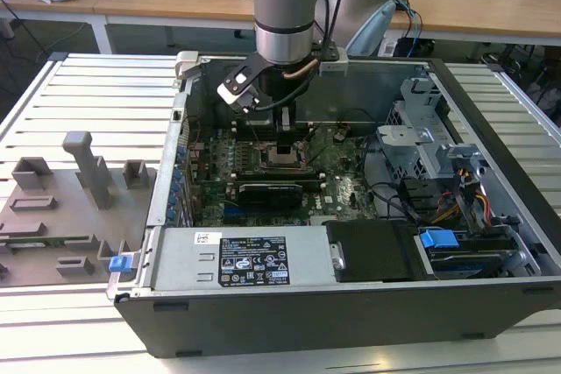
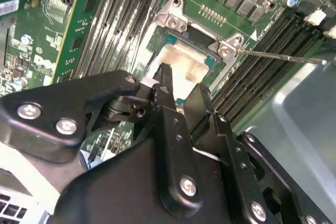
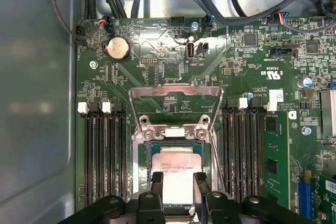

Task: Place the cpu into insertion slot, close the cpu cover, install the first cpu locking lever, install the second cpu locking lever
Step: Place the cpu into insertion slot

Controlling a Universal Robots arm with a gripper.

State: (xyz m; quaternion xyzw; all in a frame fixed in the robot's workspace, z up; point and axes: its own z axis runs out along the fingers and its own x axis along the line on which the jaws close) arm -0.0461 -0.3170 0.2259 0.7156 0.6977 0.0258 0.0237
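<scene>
Wooden desks stand behind a slatted metal table [image 1: 96, 94] in the exterior view, where an open computer case [image 1: 351, 321] lies and the gripper [image 1: 287, 133] hangs right over the insertion slot [image 1: 285, 161] on the green motherboard [image 1: 346, 186]. In the second wrist view the cpu [image 2: 184, 64] lies in the slot, and 1 thin locking lever [image 2: 278, 56] stands free, unlatched. In the first wrist view the jaws hang part open over the near end of the cpu, which looks seated, while the cpu cover [image 3: 176, 92] is flipped open. By this, step 1 looks nearly done; the cover and 2 levers remain.
</scene>
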